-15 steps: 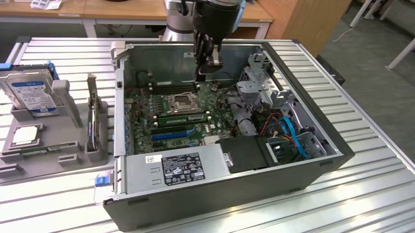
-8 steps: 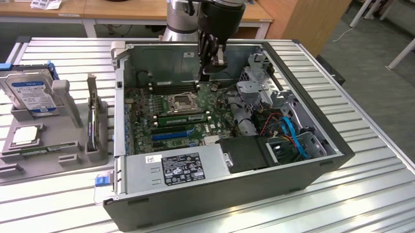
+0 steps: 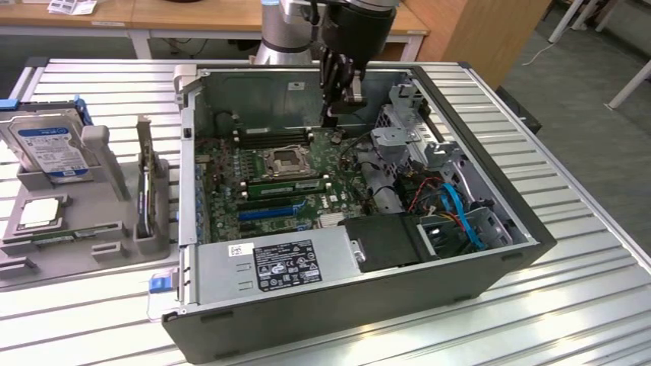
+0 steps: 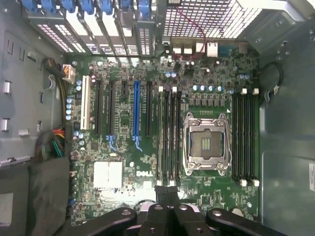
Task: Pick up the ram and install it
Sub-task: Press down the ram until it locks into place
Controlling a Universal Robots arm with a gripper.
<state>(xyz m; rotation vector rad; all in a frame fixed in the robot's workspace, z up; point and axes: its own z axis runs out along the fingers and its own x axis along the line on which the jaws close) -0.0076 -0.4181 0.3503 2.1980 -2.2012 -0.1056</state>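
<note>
The slatted metal surface [image 3: 569, 229] carries an open computer case [image 3: 407, 297] lying on its side. The arm [image 3: 356, 30] reaches down into it from the far edge. At the exterior view's left, a grey fixture [image 3: 61, 259] holds a hard drive [image 3: 46, 149] and other parts.

Inside the case, the motherboard [image 3: 229, 164] lies flat with its open CPU socket [image 3: 282, 160] near the middle. I take the ram [image 3: 290, 184] to be the long green strip standing in the slot bank just beside that socket, on the side toward the blue expansion slots. It looks seated, though I cannot tell whether its end latches have closed. A greenish strip also lies along the fixture's near edge. I cannot say whether that is another stick.

The fingers [image 4: 161, 196] are pressed together with nothing between them. They hang above the board near one end of that slot bank, apart from the stick.

My worries from here:
- Closed fingers pushing on one end only could rock the stick and leave it half-seated.
- A small sideways error would put them on the bare socket, which would not forgive contact.
- Any wide swing toward the drive bay could catch the blue cables [image 3: 463, 213].
</note>
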